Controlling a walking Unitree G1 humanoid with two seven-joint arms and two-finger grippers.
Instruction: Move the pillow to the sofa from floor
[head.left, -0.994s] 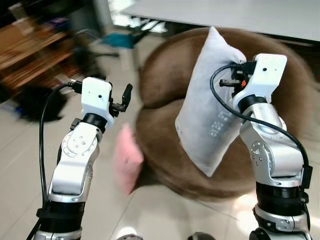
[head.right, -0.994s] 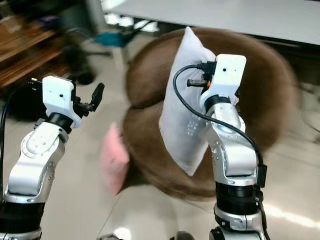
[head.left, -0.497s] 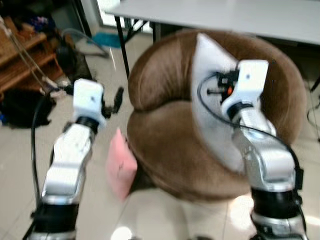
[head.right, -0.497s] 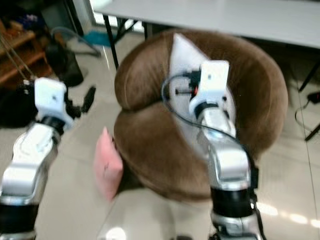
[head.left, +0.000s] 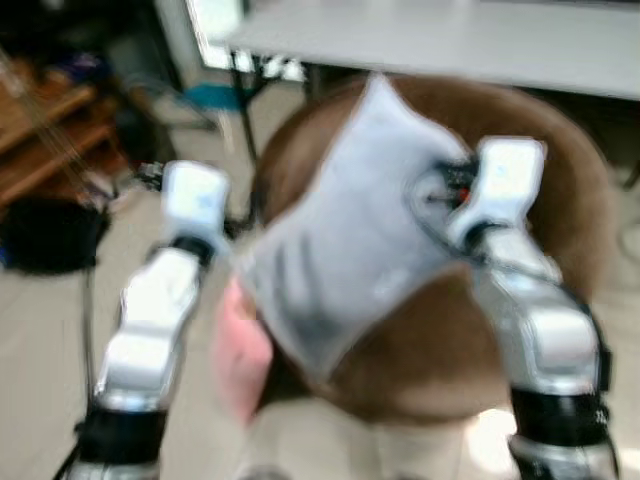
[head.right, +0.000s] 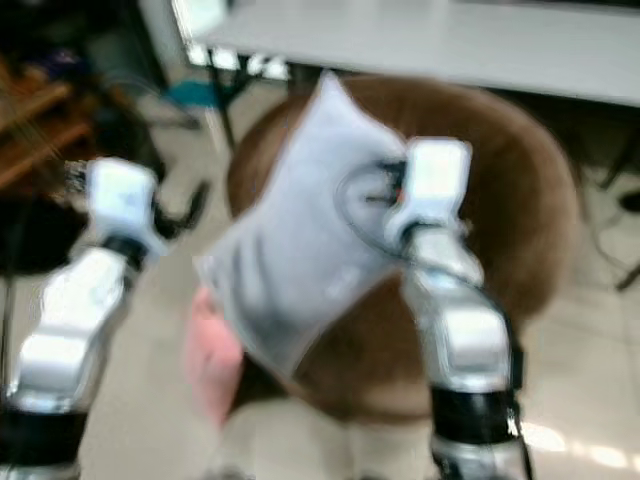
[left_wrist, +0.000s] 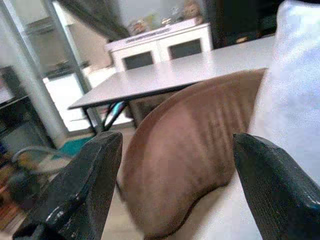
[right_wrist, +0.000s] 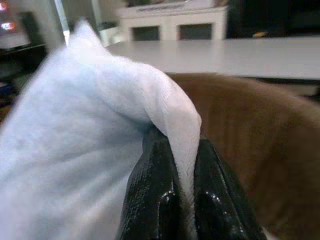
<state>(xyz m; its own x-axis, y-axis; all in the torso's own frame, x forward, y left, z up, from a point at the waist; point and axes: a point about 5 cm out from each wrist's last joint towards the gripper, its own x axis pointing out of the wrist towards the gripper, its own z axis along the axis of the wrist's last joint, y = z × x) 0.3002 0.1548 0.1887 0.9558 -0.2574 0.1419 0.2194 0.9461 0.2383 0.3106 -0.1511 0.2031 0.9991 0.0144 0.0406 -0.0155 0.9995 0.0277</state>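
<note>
Fingers (right_wrist: 155, 200) of the right gripper (right_wrist: 182, 200) clamp a fold of the white pillow (head.left: 345, 235).
Pillow hangs mid-frame before the brown sofa (head.left: 545, 120); left gripper (left_wrist: 175, 185) fingers are apart, empty.

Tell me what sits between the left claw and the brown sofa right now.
The grey pillow, pinched by the right claw, hangs across that stretch in the eye views; below it the pink cushion leans by the sofa. The left claw is open.

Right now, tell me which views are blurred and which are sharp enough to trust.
Both eye views are smeared by motion: the pillow, sofa and both arms lose their edges. The left wrist view is fairly sharp on its black fingers, softer beyond. The right wrist view is clearest, showing the right gripper pinching a pillow fold.
</note>
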